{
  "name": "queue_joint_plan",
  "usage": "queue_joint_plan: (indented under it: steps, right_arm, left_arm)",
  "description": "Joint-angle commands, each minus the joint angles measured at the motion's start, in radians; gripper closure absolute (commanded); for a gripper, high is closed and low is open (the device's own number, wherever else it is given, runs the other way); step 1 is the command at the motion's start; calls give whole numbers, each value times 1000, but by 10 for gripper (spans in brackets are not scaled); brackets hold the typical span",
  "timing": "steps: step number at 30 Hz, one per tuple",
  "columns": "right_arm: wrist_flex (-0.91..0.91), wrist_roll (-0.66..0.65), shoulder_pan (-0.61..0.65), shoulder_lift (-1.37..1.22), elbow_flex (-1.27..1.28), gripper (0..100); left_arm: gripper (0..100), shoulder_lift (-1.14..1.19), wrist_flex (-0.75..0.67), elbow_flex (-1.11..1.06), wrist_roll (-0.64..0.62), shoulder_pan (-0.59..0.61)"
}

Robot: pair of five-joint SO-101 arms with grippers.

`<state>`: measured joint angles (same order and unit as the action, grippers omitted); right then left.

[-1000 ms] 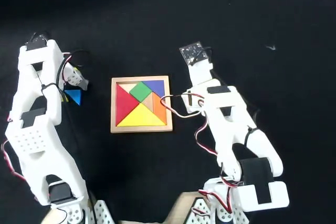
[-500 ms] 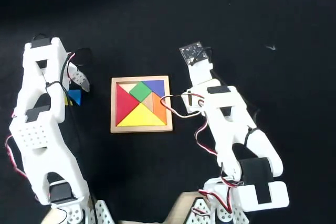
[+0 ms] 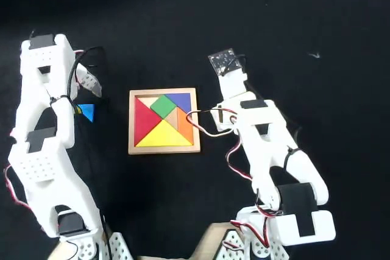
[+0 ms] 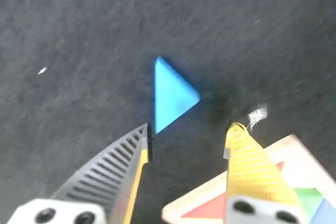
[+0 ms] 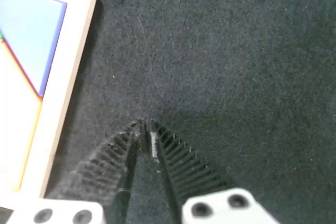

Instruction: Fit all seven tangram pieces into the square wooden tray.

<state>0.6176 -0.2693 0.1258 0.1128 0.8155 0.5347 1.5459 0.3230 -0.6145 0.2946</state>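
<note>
**Last loose piece under a released tool: hazards of the pick**

Shows the blue triangle (image 3: 86, 112) flat on the desk (image 3: 304, 89), left of the square wooden tray (image 3: 164, 150) and apart from it. Places the left tool (image 4: 190, 128) released over that piece, fingers (image 4: 123, 153) spread, the grey one just beside a corner of the triangle and the yellow one close to a corner of the tray. Finds the right tool (image 5: 146, 129) clenched on nothing, tips together, just beside the tray's right rim. Counts five seated pieces (image 3: 159, 133) in red, yellow, green, orange and violet-blue, plus two pale patches (image 3: 173, 117), one at a tray corner and one near the middle. Cannot tell bare tray floor from unpainted wood there.

Hazards, as judged from this layout:

- Risks squeezing the thin triangle out sideways by closing on its slanted edges rather than square across it.
- Risks nudging the piece away by touching down with the grey finger on that near corner.
- Risks knocking the tray with the yellow finger on the descent, so unseating pieces already laid.
- Risks, at insertion, leaving a wrongly turned triangle propped on its neighbours instead of flush in its gap.
</note>
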Motion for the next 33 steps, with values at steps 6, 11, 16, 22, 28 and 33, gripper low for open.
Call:
queue_joint_plan:
  steps: [6,11,16,22,28,33]
  right_arm:
    - [-8,3,9,5,-35,987]
    - [-8,3,9,7,-33,987]
    - [-8,3,9,5,-33,987]
    - [-8,3,9,5,-33,987]
    - [-8,3,9,5,-33,987]
    - [-8,3,9,5,-33,987]
  left_arm:
    - [759,3,-161,-58,-66,-50]
    - [759,9,-158,-71,-61,-42]
    - [759,12,-178,-73,-60,-10]
    - [759,15,-187,-107,-58,2]
    - [759,69,-187,-117,-58,4]
    - [759,89,-201,-116,-58,16]
